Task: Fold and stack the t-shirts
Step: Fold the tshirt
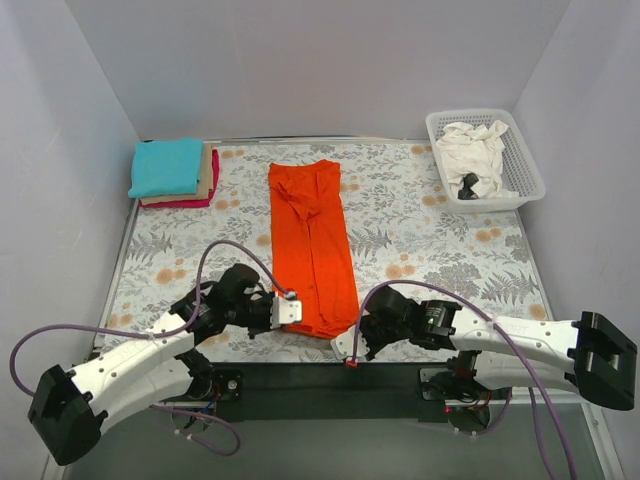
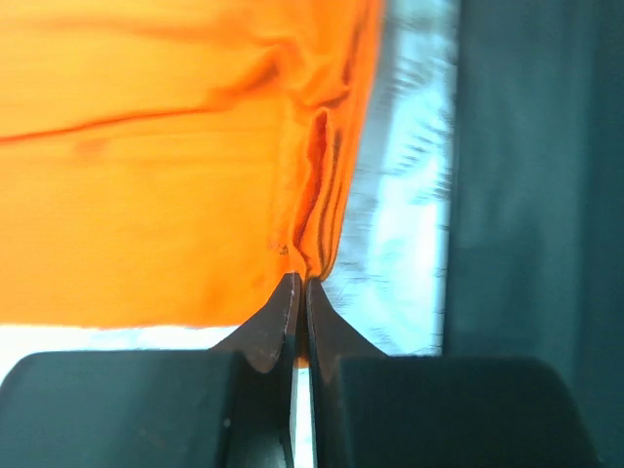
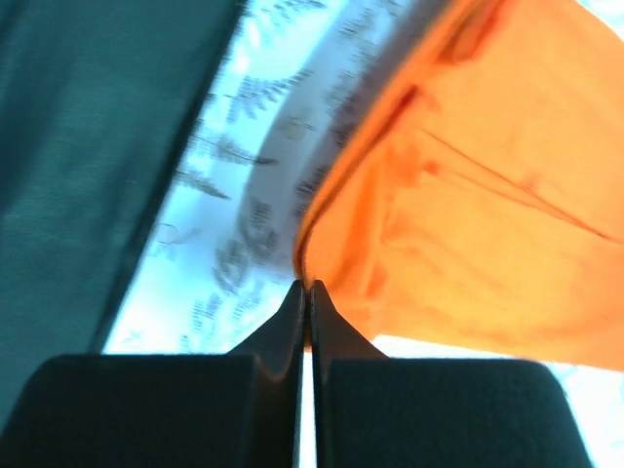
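The bright orange soft cloth t-shirt (image 1: 312,250) lies in the middle of the grey flowery cloth (image 1: 420,220). It is folded into one long strip that runs from the near edge toward the back. The left gripper (image 1: 291,310) is pinched tight on the strip's near left corner and the right gripper (image 1: 350,348) on its near right corner. In both wrist views the two black tips meet with orange cloth caught between them. The next job looks like folding the strip in half. To do it well, both grippers should lift a little, go back at the same speed, and keep the hem pulled straight so it does not sag or twist. They should lay the near hem right on the far hem, then let go. Now the count: one orange t-shirt, and one teal folded t-shirt (image 1: 165,165) on top of a pile at the far left, with one crimson t-shirt (image 1: 205,199) at the bottom and a tan layer (image 1: 206,170) between — I cannot tell what that is. One white crumpled t-shirt (image 1: 472,148) sits in one white plastic basket (image 1: 531,172) at the far right.
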`<state>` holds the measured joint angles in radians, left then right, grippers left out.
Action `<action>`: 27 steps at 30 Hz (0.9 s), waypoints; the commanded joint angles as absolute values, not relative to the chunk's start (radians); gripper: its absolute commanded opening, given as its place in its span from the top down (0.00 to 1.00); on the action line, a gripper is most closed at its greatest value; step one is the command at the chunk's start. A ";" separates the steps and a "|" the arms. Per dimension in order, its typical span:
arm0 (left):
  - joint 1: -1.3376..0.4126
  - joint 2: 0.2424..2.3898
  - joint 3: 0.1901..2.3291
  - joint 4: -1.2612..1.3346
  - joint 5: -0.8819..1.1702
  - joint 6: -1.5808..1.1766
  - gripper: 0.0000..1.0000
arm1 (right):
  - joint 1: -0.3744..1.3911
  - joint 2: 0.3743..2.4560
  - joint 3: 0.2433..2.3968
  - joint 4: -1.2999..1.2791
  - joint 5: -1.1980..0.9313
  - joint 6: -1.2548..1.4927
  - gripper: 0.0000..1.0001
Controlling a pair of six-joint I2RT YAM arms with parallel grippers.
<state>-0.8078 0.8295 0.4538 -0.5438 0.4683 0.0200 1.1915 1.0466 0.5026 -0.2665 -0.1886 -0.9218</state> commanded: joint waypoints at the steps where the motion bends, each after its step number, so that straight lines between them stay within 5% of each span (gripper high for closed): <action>1: -0.698 0.856 0.540 -0.577 0.537 0.040 1.00 | 1.151 1.032 0.549 -0.284 -0.152 -0.919 0.99; 13: -0.459 1.153 0.676 -0.348 0.580 0.118 1.00 | 0.816 1.316 0.807 -0.207 -0.252 -1.084 0.99; 27: -0.307 1.560 0.948 -0.163 0.586 0.115 1.00 | 0.640 1.663 1.094 -0.153 -0.318 -1.127 0.99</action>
